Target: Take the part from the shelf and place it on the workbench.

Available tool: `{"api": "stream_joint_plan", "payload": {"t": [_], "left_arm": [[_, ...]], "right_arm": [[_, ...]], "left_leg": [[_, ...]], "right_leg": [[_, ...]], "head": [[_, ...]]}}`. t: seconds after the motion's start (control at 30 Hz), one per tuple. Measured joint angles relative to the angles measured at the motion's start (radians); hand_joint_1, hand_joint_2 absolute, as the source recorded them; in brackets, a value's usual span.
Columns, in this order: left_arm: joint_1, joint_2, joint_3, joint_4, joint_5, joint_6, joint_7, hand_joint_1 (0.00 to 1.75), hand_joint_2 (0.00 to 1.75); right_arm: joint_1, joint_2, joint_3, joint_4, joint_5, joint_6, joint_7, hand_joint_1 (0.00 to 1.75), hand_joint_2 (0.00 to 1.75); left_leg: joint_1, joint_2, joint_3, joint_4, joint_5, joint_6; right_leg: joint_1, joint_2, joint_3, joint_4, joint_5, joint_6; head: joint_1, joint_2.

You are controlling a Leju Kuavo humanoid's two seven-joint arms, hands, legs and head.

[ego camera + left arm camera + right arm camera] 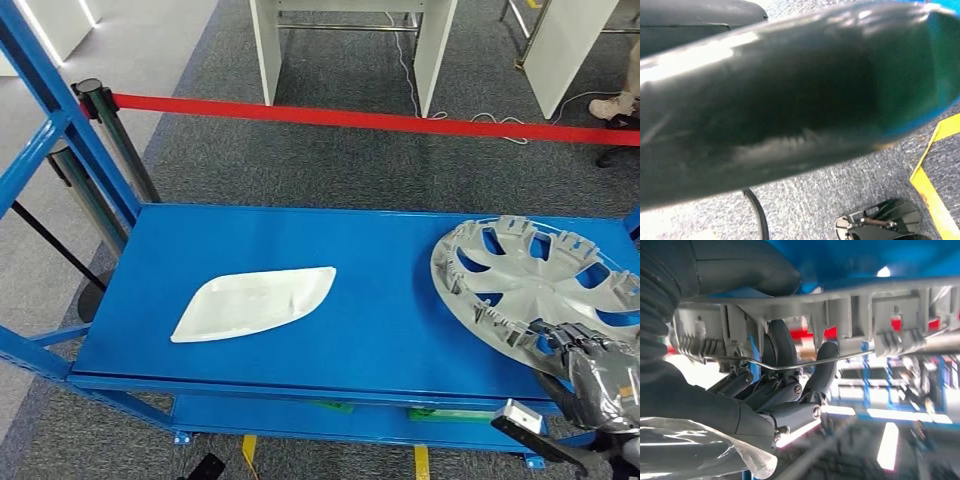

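Now one hubcap (528, 290), right hand (585, 365) gripping; one white panel (253, 303).

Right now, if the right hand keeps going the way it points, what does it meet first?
The right hand already grips the near rim of the grey wheel cover, fingers curled over its edge. Pushing on would just drive that cover across the blue shelf; past it, the red barrier tape, though depth is unclear.

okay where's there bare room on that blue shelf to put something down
Bare blue shelf lies between the white part and the grey wheel cover, and along the back edge behind the white part. The right end is crowded: wheel cover plus right hand at its rim.
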Motion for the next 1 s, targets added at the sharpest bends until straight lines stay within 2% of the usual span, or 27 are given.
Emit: {"api": "stream_joint_plan", "payload": {"t": [0.17,0.2,0.23,0.27,0.3,0.37,0.4,0.5,0.53,0.57,0.6,0.67,0.7,0.73,0.77,0.8,0.83,0.87,0.9,1.0], "left_arm": [[0.0,0.0,0.0,0.0,0.0,0.0,0.0,0.0,0.0],[0.0,0.0,0.001,0.0,0.001,0.001,0.0,0.0,0.0],[0.0,0.0,0.001,0.0,0.002,0.002,0.0,0.0,0.0],[0.001,-0.001,0.003,0.0,0.004,0.004,0.0,0.0,0.0],[0.002,-0.003,0.005,0.0,0.005,0.006,0.0,0.0,0.0],[0.003,-0.005,0.011,0.0,0.009,0.012,-0.001,0.0,0.0],[0.003,-0.005,0.014,0.0,0.011,0.014,-0.001,0.0,0.0],[0.004,-0.008,0.017,0.0,0.016,0.016,-0.003,0.0,0.0],[0.005,-0.009,0.018,0.0,0.017,0.016,-0.003,0.0,0.0],[0.004,-0.01,0.018,0.0,0.018,0.017,-0.003,0.0,0.0],[0.004,-0.011,0.019,0.0,0.018,0.018,-0.003,0.0,0.0],[0.004,-0.012,0.021,0.0,0.019,0.018,-0.003,0.0,0.0],[0.005,-0.013,0.022,0.0,0.019,0.018,-0.003,0.0,0.0],[0.006,-0.014,0.023,0.0,0.019,0.018,-0.003,0.0,0.0],[0.006,-0.014,0.024,0.0,0.019,0.018,-0.003,0.0,0.0],[0.006,-0.015,0.026,0.0,0.019,0.018,-0.003,0.0,0.0],[0.006,-0.014,0.027,0.0,0.019,0.018,-0.003,0.0,0.0],[0.006,-0.014,0.027,0.0,0.019,0.018,-0.003,0.0,0.0],[0.006,-0.014,0.028,0.0,0.019,0.018,-0.003,0.0,0.0],[0.008,-0.014,0.029,0.0,0.021,0.019,-0.004,0.0,0.0]], "right_arm": [[0.001,0.001,-0.001,-0.005,0.004,-0.002,-0.001,1.75,1.75],[0.003,0.001,-0.004,-0.013,0.009,-0.003,-0.001,1.75,1.75],[0.004,0.001,-0.009,-0.025,0.015,-0.003,-0.002,1.75,1.75],[0.008,0.002,-0.018,-0.043,0.026,-0.006,-0.005,1.75,1.75],[0.011,0.004,-0.029,-0.069,0.043,-0.014,-0.012,1.75,1.75],[0.016,0.009,-0.043,-0.105,0.073,-0.037,-0.024,1.75,1.75],[0.017,0.011,-0.046,-0.115,0.086,-0.048,-0.028,1.75,1.75],[0.019,0.015,-0.048,-0.128,0.105,-0.062,-0.032,1.75,1.75],[0.019,0.015,-0.049,-0.132,0.109,-0.066,-0.033,1.75,1.75],[0.019,0.016,-0.051,-0.136,0.112,-0.07,-0.033,1.75,1.75],[0.02,0.016,-0.053,-0.138,0.114,-0.074,-0.033,1.75,1.75],[0.022,0.018,-0.055,-0.141,0.116,-0.077,-0.033,1.75,1.75],[0.024,0.02,-0.055,-0.141,0.118,-0.077,-0.033,1.75,1.75],[0.025,0.021,-0.055,-0.142,0.122,-0.079,-0.033,1.75,1.75],[0.026,0.022,-0.056,-0.144,0.13,-0.084,-0.034,1.75,1.75],[0.026,0.024,-0.056,-0.146,0.143,-0.093,-0.034,1.75,1.75],[0.026,0.027,-0.056,-0.149,0.161,-0.107,-0.034,1.75,1.75],[0.027,0.031,-0.056,-0.153,0.185,-0.127,-0.034,1.75,1.75],[0.028,0.036,-0.057,-0.157,0.213,-0.151,-0.033,1.75,1.75],[0.033,0.059,-0.056,-0.173,0.31,-0.23,-0.031,1.75,1.75]], "left_leg": [[0.001,0.0,0.0,0.0,0.0,-0.001],[0.001,0.0,0.0,0.004,-0.005,-0.004],[0.002,0.0,-0.007,0.022,-0.019,-0.007],[0.002,0.001,-0.042,0.101,-0.058,-0.012],[0.0,0.001,-0.048,0.114,-0.054,-0.007],[-0.006,0.001,-0.045,0.1,-0.034,0.012],[-0.01,0.001,-0.013,0.024,0.005,0.023],[-0.01,0.002,-0.007,0.002,0.005,0.024],[-0.007,0.002,-0.005,-0.005,0.009,0.027],[-0.004,0.003,-0.003,-0.012,0.013,0.03],[-0.003,0.003,-0.002,-0.015,0.016,0.032],[-0.003,0.004,-0.004,-0.015,0.016,0.033],[-0.003,0.004,-0.004,-0.014,0.016,0.033],[-0.002,0.004,-0.004,-0.013,0.016,0.033],[-0.001,0.004,-0.003,-0.012,0.015,0.031],[0.001,0.004,-0.003,-0.01,0.013,0.028],[0.0,0.004,-0.003,-0.007,0.01,0.024],[-0.001,0.003,-0.004,-0.002,0.008,0.018],[-0.003,0.002,-0.006,0.001,0.006,0.012],[-0.003,0.001,-0.008,0.005,0.006,-0.001]], "right_leg": [[0.0,0.0,0.0,0.0,0.0,-0.002],[-0.001,0.0,0.001,-0.001,0.001,-0.005],[-0.003,-0.001,0.002,-0.002,0.001,-0.01],[-0.003,-0.002,0.003,-0.002,0.001,-0.017],[0.0,-0.002,0.008,-0.003,0.0,-0.024],[0.011,0.0,0.012,-0.002,-0.004,-0.028],[0.014,0.001,0.012,-0.001,-0.005,-0.026],[0.011,0.0,0.006,-0.001,-0.005,-0.01],[0.011,0.0,0.0,0.009,-0.015,-0.006],[0.01,0.0,-0.013,0.036,-0.034,-0.001],[0.009,0.0,-0.038,0.087,-0.062,0.002],[0.007,-0.001,-0.099,0.217,-0.119,0.009],[0.006,-0.001,-0.121,0.26,-0.128,0.012],[0.005,-0.002,-0.125,0.266,-0.118,0.014],[0.002,-0.003,-0.109,0.23,-0.089,0.017],[-0.001,-0.004,-0.077,0.162,-0.051,0.019],[-0.002,-0.005,-0.043,0.094,-0.026,0.022],[-0.003,-0.004,-0.014,0.038,-0.009,0.019],[-0.003,-0.003,0.003,0.007,-0.004,0.014],[0.0,0.002,0.007,0.001,-0.003,-0.007]], "head": [[0.0,0.0],[0.0,0.0],[-0.001,0.0],[-0.003,0.0],[-0.004,0.0],[-0.005,0.0],[-0.005,0.0],[-0.004,0.0],[-0.003,0.0],[-0.001,0.0],[0.0,0.0],[0.001,0.0],[0.001,0.0],[0.001,0.0],[0.001,0.0],[0.001,0.0],[0.002,0.0],[0.003,0.0],[0.003,0.0],[0.003,0.0]]}}
